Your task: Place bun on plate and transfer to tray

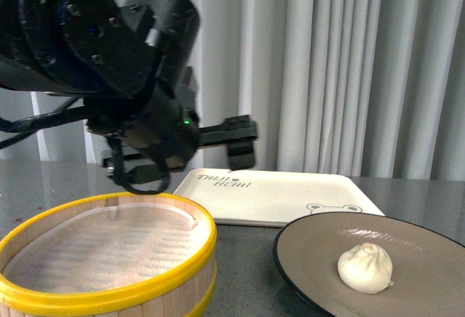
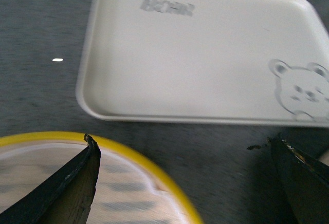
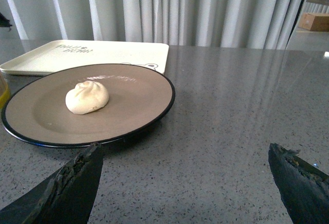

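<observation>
The pale bun (image 1: 365,267) lies on the beige black-rimmed plate (image 1: 429,241) at the front right; the right wrist view shows the bun (image 3: 87,97) on the plate (image 3: 139,93) too. The cream tray (image 1: 283,193) with lettering and a bear face lies behind the plate, empty; it also shows in the left wrist view (image 2: 205,54) and the right wrist view (image 3: 118,52). My left gripper (image 1: 236,146) is open and empty, raised above the table between steamer and tray; it shows in the left wrist view (image 2: 185,149). My right gripper (image 3: 185,154) is open and empty, low over the table beside the plate.
A yellow-rimmed wooden steamer basket (image 1: 109,288) with a white liner stands at the front left, empty; its rim shows in the left wrist view (image 2: 149,167). Grey speckled tabletop (image 3: 231,111) spreads to the plate's right. White curtains (image 1: 349,62) hang behind the table.
</observation>
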